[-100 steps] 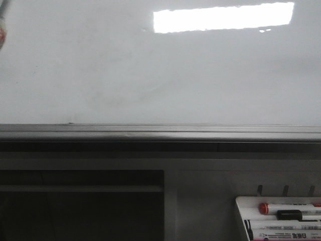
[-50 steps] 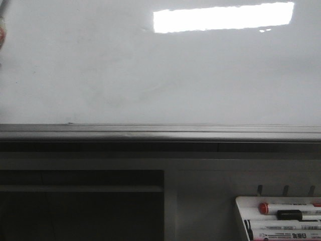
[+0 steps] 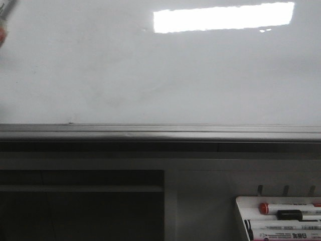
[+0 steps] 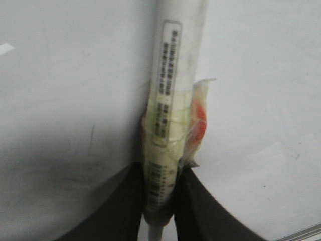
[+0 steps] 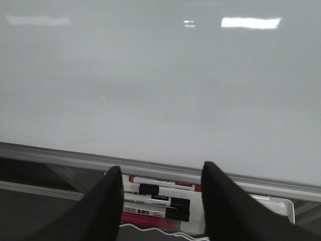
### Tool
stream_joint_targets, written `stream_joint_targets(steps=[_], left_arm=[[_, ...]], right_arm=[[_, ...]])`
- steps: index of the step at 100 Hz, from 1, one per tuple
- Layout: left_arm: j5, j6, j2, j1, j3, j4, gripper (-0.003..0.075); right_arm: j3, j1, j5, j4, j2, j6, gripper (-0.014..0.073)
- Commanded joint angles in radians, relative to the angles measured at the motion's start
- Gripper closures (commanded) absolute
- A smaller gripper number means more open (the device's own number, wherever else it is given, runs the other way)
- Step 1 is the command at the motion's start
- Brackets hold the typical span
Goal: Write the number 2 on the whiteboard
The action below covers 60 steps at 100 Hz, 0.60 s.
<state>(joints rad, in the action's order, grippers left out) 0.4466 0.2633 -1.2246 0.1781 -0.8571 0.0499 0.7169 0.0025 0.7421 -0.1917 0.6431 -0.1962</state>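
Observation:
The whiteboard [image 3: 160, 75] fills the upper front view, glossy white-grey with faint smudges and a grey ledge [image 3: 160, 131] below. No number 2 shows on it in any view. My left gripper [image 4: 159, 201] is shut on a white marker [image 4: 173, 90] wrapped in yellowish tape with a red patch, held against the whiteboard [image 4: 60, 75]. In the front view only a bit of that marker [image 3: 4, 15] shows at the top left edge. My right gripper [image 5: 161, 193] is open and empty, above the marker tray, facing the whiteboard [image 5: 160, 85].
A white marker tray [image 3: 241, 206] with several markers [image 3: 286, 211] sits at the lower right; it also shows in the right wrist view [image 5: 281, 206]. A dark shelf opening [image 3: 80, 206] lies under the ledge at the left.
The marker at the front view's top left edge has shifted slightly up and to the right. Nothing else has moved.

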Motion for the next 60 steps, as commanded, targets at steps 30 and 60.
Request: stream_joint_targets(steps=[30, 60], left_arm=[[0.205, 0.038, 0.033, 0.012, -0.143, -0.004, 0.0628], [0.491, 0.162, 0.033, 0.077, -0.291, 0.021, 0.0628]], right_arm=[[0.051, -0.006, 0.007, -0.082, 0.037, -0.090, 0.0274], [0.143, -0.006, 0.209, -0.479, 0.183, -0.491, 0.0274]])
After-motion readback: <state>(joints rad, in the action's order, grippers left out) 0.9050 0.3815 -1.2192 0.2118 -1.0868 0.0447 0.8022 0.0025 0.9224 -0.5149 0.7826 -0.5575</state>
